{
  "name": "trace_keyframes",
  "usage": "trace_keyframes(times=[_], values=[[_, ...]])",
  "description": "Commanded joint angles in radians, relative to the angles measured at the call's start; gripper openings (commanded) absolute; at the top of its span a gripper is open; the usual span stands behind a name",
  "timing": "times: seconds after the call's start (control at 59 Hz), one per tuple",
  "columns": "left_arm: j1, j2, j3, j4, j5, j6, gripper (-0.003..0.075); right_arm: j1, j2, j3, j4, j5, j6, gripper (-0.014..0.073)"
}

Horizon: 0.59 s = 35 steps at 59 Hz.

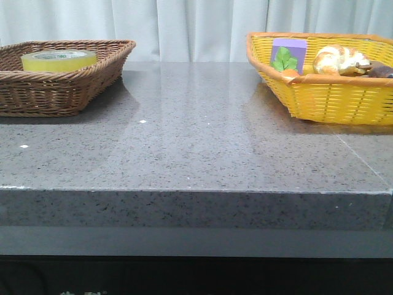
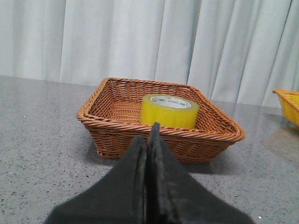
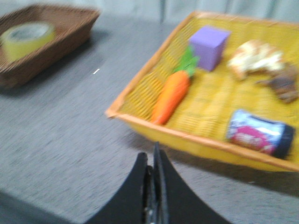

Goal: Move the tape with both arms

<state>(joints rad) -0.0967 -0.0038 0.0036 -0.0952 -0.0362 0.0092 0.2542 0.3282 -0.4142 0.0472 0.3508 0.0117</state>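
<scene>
The yellow tape roll (image 1: 59, 60) lies flat in the brown wicker basket (image 1: 92, 70) at the table's far left. It also shows in the left wrist view (image 2: 169, 111) and in the right wrist view (image 3: 27, 39). My left gripper (image 2: 148, 135) is shut and empty, well above the table's height, pointing level at that basket (image 2: 112, 135) from some way back. My right gripper (image 3: 150, 156) is shut and empty, above the table in front of the yellow basket (image 3: 140, 121). Neither gripper shows in the front view.
The yellow basket (image 1: 325, 98) at the far right holds a purple block (image 3: 209, 44), a toy carrot (image 3: 170, 95), a bread-like item (image 3: 254, 58), a dark item (image 3: 282, 84) and a can (image 3: 259, 135). White curtains hang behind the grey stone table (image 1: 196, 141).
</scene>
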Motion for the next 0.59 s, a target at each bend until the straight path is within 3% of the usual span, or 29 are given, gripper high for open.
trace_keyframes(times=[0.0,0.136,0.373,0.576], values=[[0.000,-0.018,0.007,0.002,-0.076,-0.009,-0.0020,-0.072,-0.089,0.085,0.003,-0.227,-0.001,-0.0116],[0.000,-0.018,0.007,0.002,-0.076,-0.009,-0.0020,-0.148,-0.234,0.249,0.008,-0.363,-0.001,-0.0116],[0.000,-0.018,0.007,0.002,-0.076,-0.009,-0.0020,-0.190,-0.331,0.418,0.010,-0.483,-0.001,-0.0116],[0.000,-0.018,0.007,0.002,-0.076,-0.009,-0.0020,-0.236,-0.362,0.435,0.010,-0.458,-0.001,-0.0116]])
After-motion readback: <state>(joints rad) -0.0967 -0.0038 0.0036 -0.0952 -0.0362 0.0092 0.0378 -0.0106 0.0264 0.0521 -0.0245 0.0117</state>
